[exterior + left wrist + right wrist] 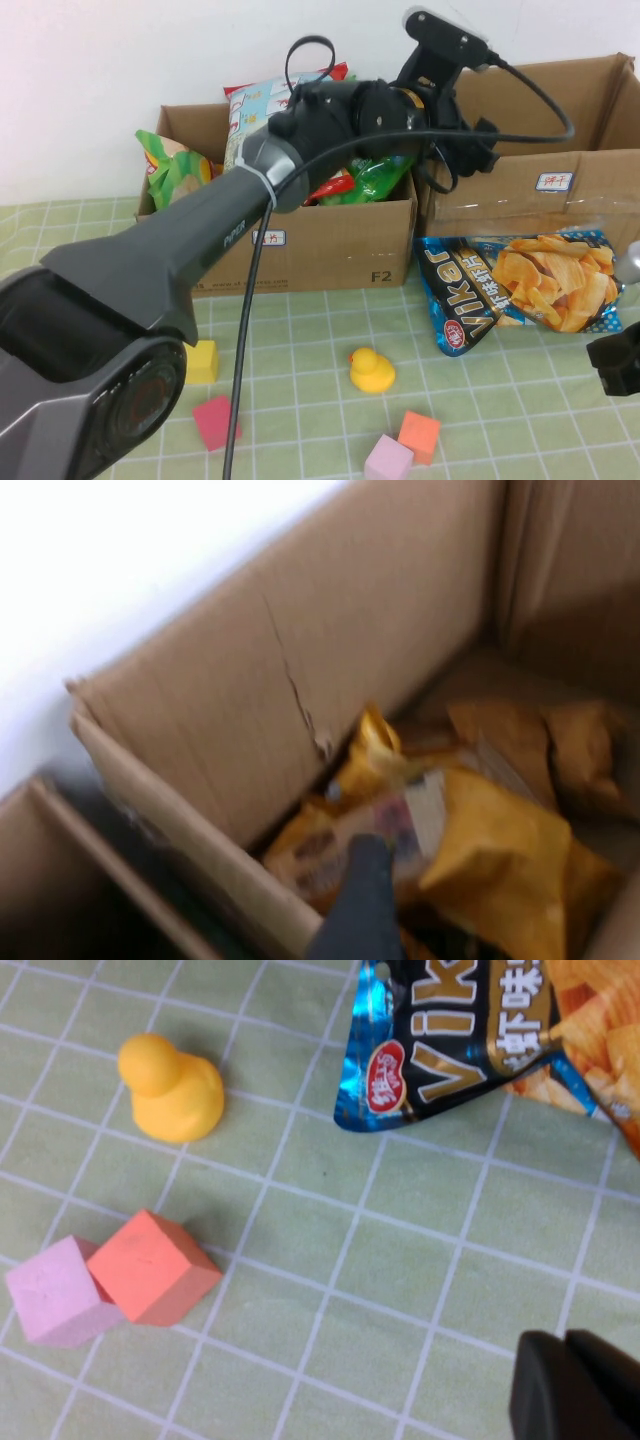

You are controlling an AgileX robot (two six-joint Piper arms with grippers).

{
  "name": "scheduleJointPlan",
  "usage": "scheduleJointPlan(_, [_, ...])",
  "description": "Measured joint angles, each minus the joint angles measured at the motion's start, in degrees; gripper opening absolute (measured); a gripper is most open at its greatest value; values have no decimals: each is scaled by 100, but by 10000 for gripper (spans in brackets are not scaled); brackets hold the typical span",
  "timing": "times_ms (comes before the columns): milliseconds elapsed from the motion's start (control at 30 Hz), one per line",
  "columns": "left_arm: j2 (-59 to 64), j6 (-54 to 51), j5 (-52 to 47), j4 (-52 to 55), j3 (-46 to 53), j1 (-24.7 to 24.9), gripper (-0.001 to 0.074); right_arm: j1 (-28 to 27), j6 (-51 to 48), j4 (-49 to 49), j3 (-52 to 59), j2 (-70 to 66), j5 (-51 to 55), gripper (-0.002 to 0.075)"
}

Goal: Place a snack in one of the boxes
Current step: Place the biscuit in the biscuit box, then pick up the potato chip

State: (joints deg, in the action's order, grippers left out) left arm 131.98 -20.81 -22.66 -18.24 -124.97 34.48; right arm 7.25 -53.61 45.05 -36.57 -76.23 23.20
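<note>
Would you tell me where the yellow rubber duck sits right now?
In the high view, the yellow rubber duck sits on the table's centre, just left of the blue chip bag, above the orange cube.

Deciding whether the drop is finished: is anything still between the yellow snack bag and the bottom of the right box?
Nothing visible. The yellow bag already lies inside the right box, under the left pincer, which reaches over that box. The right pincer is shut, held well above the table by the Vikar bag.

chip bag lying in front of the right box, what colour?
Blue and black chip bag with golden chips pictured; clearest in the high view.
</note>
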Motion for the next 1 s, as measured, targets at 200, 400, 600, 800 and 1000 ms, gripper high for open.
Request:
scheduleJointPlan(200, [-43,111,-1900,334,-900,0,313,0,0,47,0,-192,-38,-2])
scheduleJointPlan(400, [-387,276,-3997,909,-1787,0,37,0,-290,151,0,-336,-58,44])
scheduleJointPlan(600, [-848,851,-4911,2311,-1922,0,5,0,-1944,1407,0,-336,395,391])
scheduleJointPlan(800, [-1576,1017,-4976,2673,-1890,0,1,8,-2945,2008,0,-336,652,524])
scheduleJointPlan(1000, [-2542,910,-4980,2442,-1292,0,0,8,-3086,1983,0,-336,257,536])
